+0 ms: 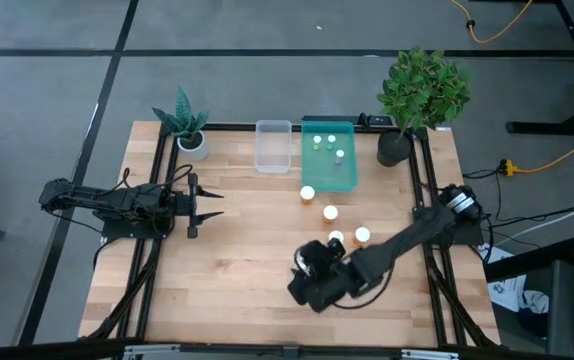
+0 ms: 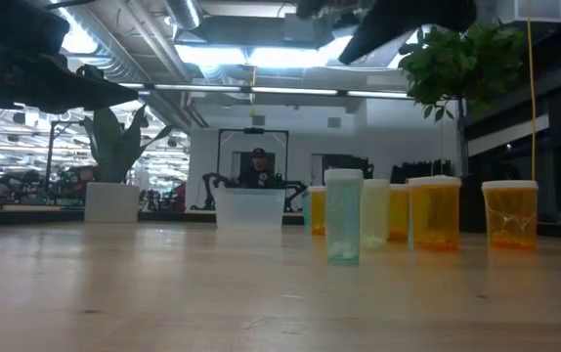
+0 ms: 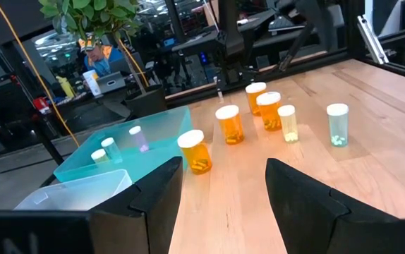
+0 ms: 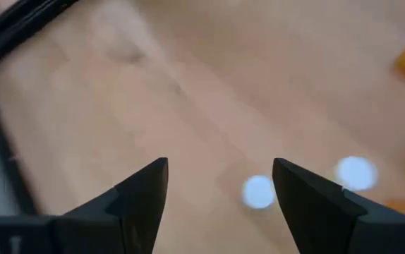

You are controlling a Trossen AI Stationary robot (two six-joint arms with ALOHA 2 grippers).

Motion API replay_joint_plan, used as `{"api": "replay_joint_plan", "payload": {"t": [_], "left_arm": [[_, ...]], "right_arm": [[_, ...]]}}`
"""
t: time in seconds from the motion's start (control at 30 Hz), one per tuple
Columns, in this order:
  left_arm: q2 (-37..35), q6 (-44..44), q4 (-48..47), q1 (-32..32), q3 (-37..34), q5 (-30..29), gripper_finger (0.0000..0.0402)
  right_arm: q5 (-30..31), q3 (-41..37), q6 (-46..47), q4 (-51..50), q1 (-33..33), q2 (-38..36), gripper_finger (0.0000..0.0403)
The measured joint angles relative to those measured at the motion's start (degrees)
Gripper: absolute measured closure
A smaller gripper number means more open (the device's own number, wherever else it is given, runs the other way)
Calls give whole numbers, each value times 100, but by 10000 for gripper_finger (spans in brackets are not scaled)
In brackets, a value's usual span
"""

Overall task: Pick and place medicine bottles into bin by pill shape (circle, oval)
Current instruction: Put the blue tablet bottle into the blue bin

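Overhead, the right end effector (image 4: 220, 185) spreads wide above a white-capped medicine bottle (image 4: 259, 192) between its fingers

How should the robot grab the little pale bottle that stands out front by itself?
Best guess: from above, fingers closing on the sides just under the white cap. The pale bottle stands upright and apart from the orange bottles, so there is room around it. The right gripper, open, hovers nearest.

three bottles (image 1: 330, 143) in bin (image 1: 351, 176), others (image 1: 331, 213) in front
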Motion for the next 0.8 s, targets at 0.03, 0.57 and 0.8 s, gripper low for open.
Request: {"api": "replay_joint_plan", "payload": {"t": [0.03, 0.57, 0.8], "left_arm": [[-2, 0, 2, 0, 0, 0, 206], [-2, 0, 2, 0, 0, 0, 206], [-2, 0, 1, 0, 1, 0, 206]], "right_arm": [[-235, 0, -12, 103, -69, -26, 148], [-1563, -4, 754, -22, -448, 444, 148], [-1675, -11, 911, -199, -457, 570, 148]]}}
